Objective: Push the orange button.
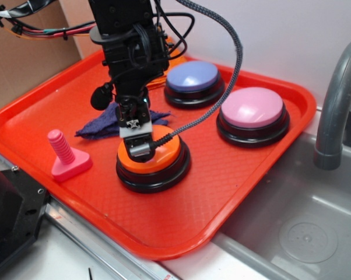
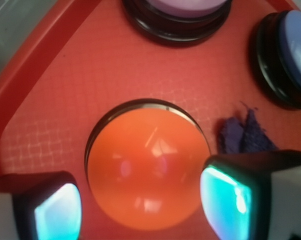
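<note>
Fingers (image 2: 55,210) fill the wrist view's bottom corners, wide apart and holding nothing, straddling the orange button (image 2: 148,172). Tray (image 1: 234,192): red moulded plastic, fine grid texture, raised rim. Orange button (image 1: 158,156) sits near tray centre, a glossy dome on a black round base. Gripper (image 1: 139,149) is right over the dome; whether it touches I cannot tell. Step judged: press stage; next move calls for straight downward travel. Pink button (image 1: 252,108) at 2 o'clock, blue button (image 1: 193,76) at 12, purple cloth (image 1: 108,122) at 10, limp, frayed. Pink peg (image 1: 65,153) at 9, threaded.
</note>
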### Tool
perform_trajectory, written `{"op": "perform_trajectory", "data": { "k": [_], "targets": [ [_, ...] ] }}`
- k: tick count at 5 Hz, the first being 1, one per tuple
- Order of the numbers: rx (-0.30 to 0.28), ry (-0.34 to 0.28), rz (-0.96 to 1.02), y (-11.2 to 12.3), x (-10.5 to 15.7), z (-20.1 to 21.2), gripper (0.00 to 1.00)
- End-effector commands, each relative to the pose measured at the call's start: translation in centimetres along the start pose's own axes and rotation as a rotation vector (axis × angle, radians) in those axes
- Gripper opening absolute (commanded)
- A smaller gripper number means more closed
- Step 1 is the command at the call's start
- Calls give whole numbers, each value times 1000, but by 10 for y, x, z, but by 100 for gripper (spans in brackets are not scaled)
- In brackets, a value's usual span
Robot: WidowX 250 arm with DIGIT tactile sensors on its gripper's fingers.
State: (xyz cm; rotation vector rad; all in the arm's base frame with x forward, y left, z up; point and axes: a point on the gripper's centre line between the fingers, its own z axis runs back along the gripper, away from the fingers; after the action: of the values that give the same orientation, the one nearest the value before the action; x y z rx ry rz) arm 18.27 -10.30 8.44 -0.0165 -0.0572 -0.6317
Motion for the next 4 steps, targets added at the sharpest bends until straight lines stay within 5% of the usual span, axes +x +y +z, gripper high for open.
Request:
{"op": "perform_trajectory", "data": {
  "k": [1, 4],
  "targets": [
    [28, -78, -8, -8, 10, 32, 100],
    [9, -86, 14, -9, 3, 57, 100]
  ]
}}
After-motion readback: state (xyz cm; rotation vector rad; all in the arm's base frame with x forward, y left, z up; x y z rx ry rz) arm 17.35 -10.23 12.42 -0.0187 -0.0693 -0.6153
